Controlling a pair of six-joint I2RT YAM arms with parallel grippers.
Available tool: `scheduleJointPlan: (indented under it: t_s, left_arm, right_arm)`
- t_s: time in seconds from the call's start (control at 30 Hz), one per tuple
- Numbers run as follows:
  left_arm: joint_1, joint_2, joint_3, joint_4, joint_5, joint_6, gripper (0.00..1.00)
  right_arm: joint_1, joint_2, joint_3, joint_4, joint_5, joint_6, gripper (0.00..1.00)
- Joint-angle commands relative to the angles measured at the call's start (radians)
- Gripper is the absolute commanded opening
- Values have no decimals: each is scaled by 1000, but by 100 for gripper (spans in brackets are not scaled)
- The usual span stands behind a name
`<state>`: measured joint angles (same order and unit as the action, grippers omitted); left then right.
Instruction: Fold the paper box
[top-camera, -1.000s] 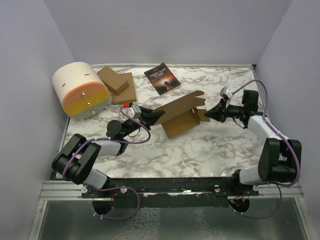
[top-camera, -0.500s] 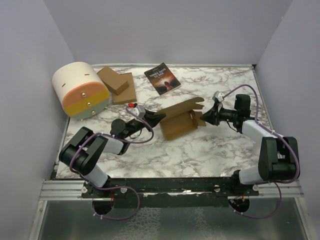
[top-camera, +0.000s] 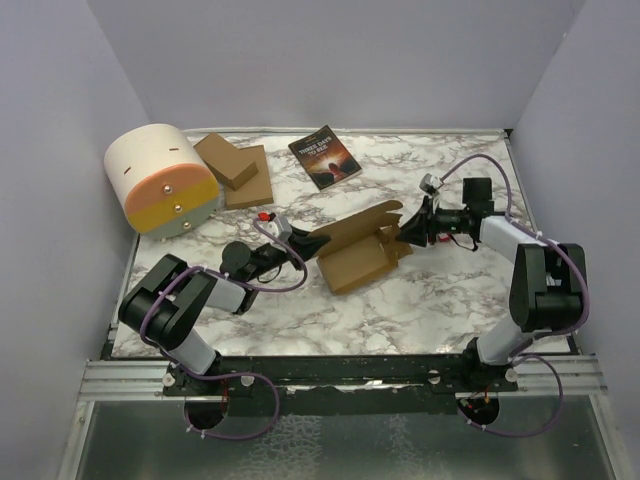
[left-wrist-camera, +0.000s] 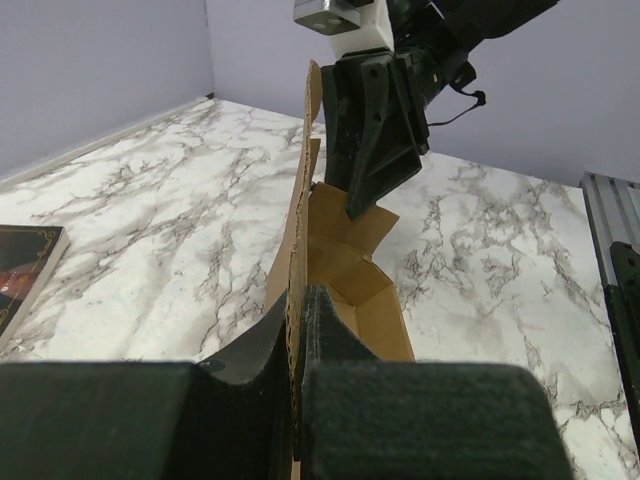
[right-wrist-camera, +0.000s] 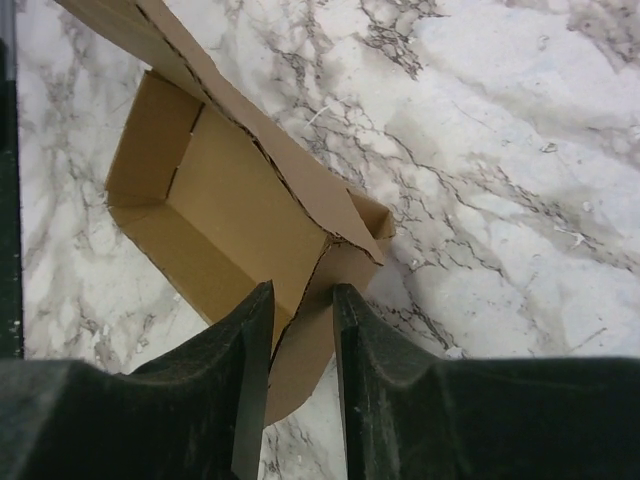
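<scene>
Over the last second the right arm has closed in on the box's right end and its fingers have parted. The left fingers (left-wrist-camera: 250, 345) pinch the raised lid of the paper box (top-camera: 360, 258), which lies mid-counter (top-camera: 440, 300). The right fingers (right-wrist-camera: 255, 380) loosely straddle its end flap. Once released, that flap may spring back out, or the pinched lid may tear. There is open room toward the near edge, and the book (top-camera: 325, 158) lies well behind.

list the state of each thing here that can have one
paper box, half folded, tray open, lid flap raised
left gripper, shut on the lid flap
right gripper, open, astride the box's end flap
book, closed, lying flat
cardboard stack, folded boxes, closed
</scene>
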<state>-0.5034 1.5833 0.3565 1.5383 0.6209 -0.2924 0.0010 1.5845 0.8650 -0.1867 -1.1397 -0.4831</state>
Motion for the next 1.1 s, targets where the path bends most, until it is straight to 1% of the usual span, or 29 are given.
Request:
scheduleJointPlan:
  t_s: [0.0,0.1,0.2,0.37,0.47,0.6,0.7,0.83,0.9,1.0,1.07]
  left_arm:
    - [2,3,-11,174,19,20,0]
    - [2,1,-13,174,11,25,0]
    - [2,2,-13,174,7,27,0]
    - [2,3,-8,180,8,22,0]
    - [2,5,-7,182,8,19,0]
    - [2,6,-10,188,8,14,0]
    - [2,4,-11,189,5,11,0]
    - [2,1,-13,189,2,12,0]
    - [2,0,-15,188,0,11,0]
    - [2,-1,-13,186,-1,12,0]
    - [2,0,-12,186,-2,11,0]
  right_arm:
    - [3,93,99,-238,-136,-77,33]
    - [-2,158,160,-377,-190,-153,38]
    - [-9,201,190,-458,-225,-187,43]
    - [-13,226,201,-458,-219,-151,50]
    - [-16,219,202,-445,-226,-116,59]
    - [-18,219,200,-453,-277,-98,70]
    - [-18,234,210,-483,-305,-112,75]
    - [-21,273,241,-562,-351,-160,76]
    - [-22,289,241,-547,-361,-116,74]
    - [-22,299,222,-481,-363,-22,65]
    - [-22,305,211,-437,-371,36,56]
